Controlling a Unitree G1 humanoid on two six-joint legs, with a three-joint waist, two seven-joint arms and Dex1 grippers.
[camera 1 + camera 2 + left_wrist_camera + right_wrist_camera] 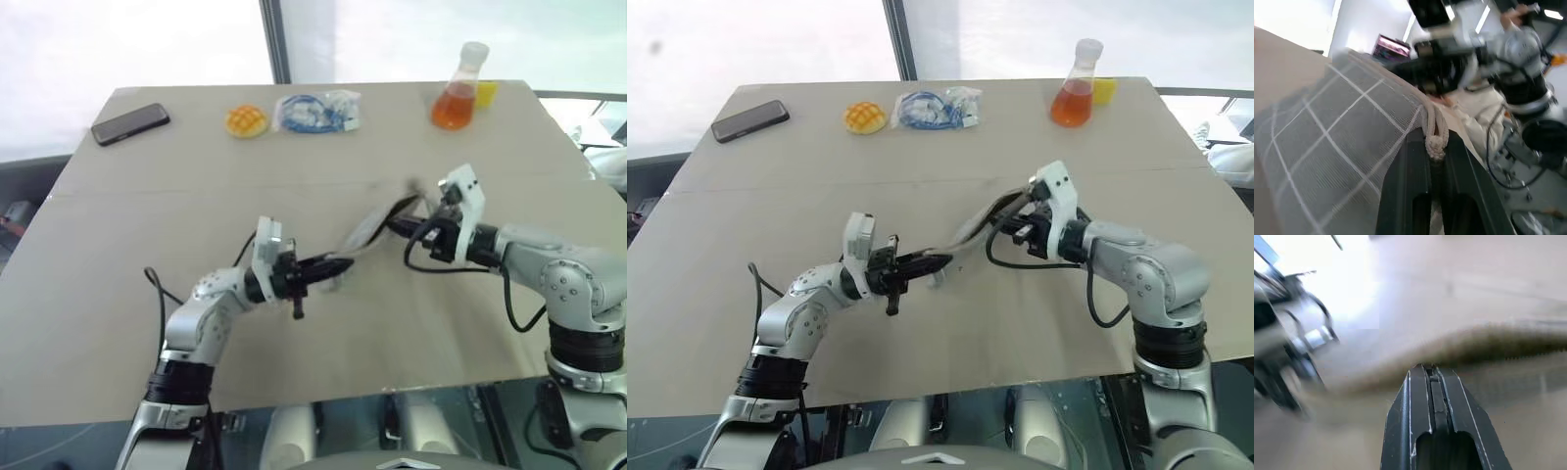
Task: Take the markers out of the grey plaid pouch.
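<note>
Left gripper [939, 262] is clamped on one end of the grey plaid pouch [965, 235], pinching its cord loop. The pouch hangs slack above the table [745, 274], spanning to the right gripper [1011, 221], which is closed and empty beside the other end. Judged soft, light and floppy; best held by seam or edge, as now. No markers visible. Well beyond the pouch, left to right: phone [749, 120], yellow bun [865, 117], bag of blue cable [939, 107], flask of orange liquid [1073, 90]. None obstructs.
</note>
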